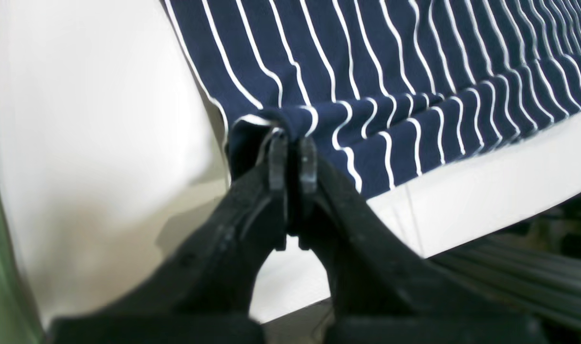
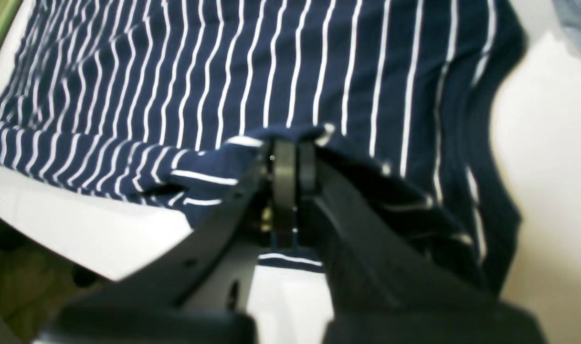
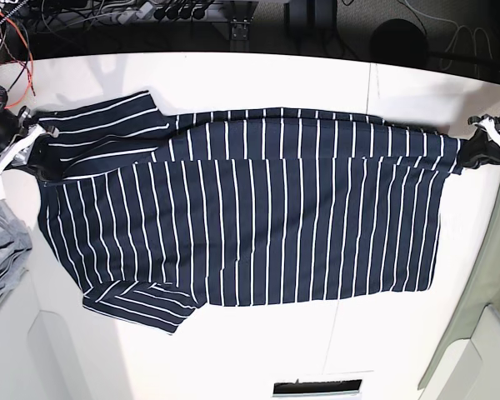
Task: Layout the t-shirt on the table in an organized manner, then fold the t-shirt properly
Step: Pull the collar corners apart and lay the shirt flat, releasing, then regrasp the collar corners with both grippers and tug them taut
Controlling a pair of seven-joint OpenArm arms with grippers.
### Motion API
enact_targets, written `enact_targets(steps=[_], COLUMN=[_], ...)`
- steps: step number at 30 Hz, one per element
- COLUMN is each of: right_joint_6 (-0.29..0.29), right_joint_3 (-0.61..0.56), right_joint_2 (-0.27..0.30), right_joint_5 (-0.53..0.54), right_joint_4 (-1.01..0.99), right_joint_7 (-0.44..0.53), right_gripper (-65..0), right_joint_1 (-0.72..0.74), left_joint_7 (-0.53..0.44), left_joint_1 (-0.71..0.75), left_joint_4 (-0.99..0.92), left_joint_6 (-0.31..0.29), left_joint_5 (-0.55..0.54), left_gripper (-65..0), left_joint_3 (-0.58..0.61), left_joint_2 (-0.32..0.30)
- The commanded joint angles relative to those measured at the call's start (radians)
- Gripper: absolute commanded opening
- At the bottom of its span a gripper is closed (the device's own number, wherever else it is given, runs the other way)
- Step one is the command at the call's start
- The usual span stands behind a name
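Closed on a bunched corner of the t-shirt (image 1: 390, 86), the left claw (image 1: 292, 160) is seen at the counter (image 1: 94, 119) edge; the right claw (image 2: 290, 165) is likewise clamped on the opposite shirt edge. Between them the striped garment is stretched flat across the white counter, a grey cloth (image 3: 2, 250) lying beside it.

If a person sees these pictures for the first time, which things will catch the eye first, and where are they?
The large dark navy t-shirt with thin white stripes dominates, stretched sideways across the middle of the wide matte white table. At each end a black gripper is shut on a bunch of its fabric: the left gripper at the base view's right edge, the right gripper at its left edge. A crumpled grey cloth lies just beyond the shirt's left end.
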Motion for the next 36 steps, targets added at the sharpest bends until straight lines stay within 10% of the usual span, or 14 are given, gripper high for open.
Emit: enact_targets(steps=[1, 9, 14, 25, 36], right_joint_6=[-0.001, -0.001, -0.014, -0.021, -0.043], right_joint_3=[0.002, -0.002, 0.000, 0.269, 0.281], right_joint_2=[0.017, 0.017, 0.017, 0.020, 0.111], right_joint_5=[0.001, -0.003, -0.003, -0.003, -0.069], right_joint_4=[-0.008, -0.101, -0.103, -0.105, -0.423], right_joint_7=[0.028, 0.039, 0.034, 0.019, 0.152], right_gripper=[-65.0, -65.0, -28.7, -28.1, -28.1], right_joint_1=[0.023, 0.068, 0.071, 0.048, 0.040], left_joint_7=[-0.026, -0.053, -0.053, 0.057, 0.053], left_joint_1=[-0.011, -0.077, -0.087, -0.047, -0.049], left_joint_4=[0.000, -0.111, -0.118, -0.118, -0.118], left_joint_6=[-0.006, -0.006, -0.006, -0.006, -0.006], left_joint_5=[0.002, 0.024, 0.020, -0.114, -0.088], left_gripper=[-65.0, -60.6, -38.0, -37.9, -32.9], left_joint_3=[0.003, 0.031, 0.031, 0.023, 0.027], left_joint_2=[-0.021, 0.014, 0.040, 0.040, 0.059])
